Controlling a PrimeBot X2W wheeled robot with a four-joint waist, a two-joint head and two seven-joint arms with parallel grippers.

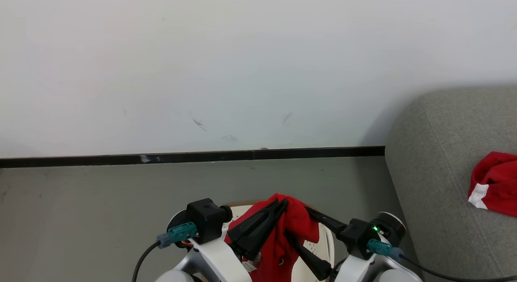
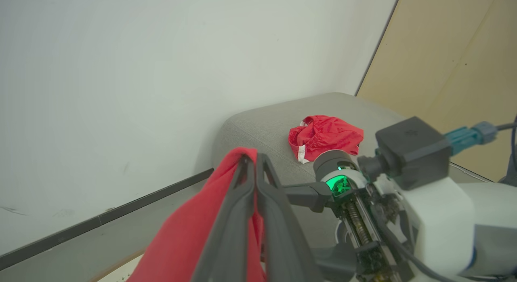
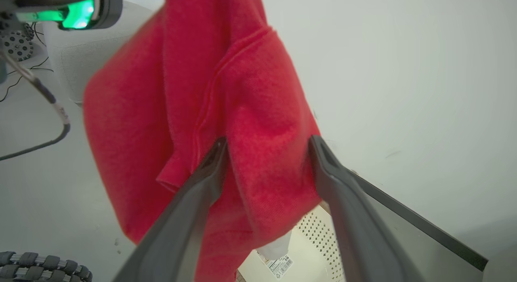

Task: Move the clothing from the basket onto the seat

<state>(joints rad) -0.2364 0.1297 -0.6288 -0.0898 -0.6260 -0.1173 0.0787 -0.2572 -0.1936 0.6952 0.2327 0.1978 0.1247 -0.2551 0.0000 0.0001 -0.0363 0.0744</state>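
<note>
My left gripper (image 1: 279,204) is shut on a red garment (image 1: 282,237), which hangs from its fingertips above the cream basket (image 1: 325,238). In the left wrist view the closed fingers (image 2: 251,169) pinch the cloth's top fold (image 2: 190,233). My right gripper (image 1: 297,222) is open, its fingers (image 3: 218,156) standing on either side of the hanging garment (image 3: 258,112) without closing on it. Below the cloth shows the basket's perforated wall (image 3: 313,239). The grey seat (image 1: 440,173) stands to the right, with another red garment with white trim (image 1: 494,183) lying on it (image 2: 325,136).
A white wall with a black skirting board (image 1: 194,156) runs behind the grey floor (image 1: 80,209). The seat's rounded corner (image 2: 250,128) is close to my right arm. A tan wood panel (image 2: 452,64) stands beyond the seat. Cables trail from both wrists.
</note>
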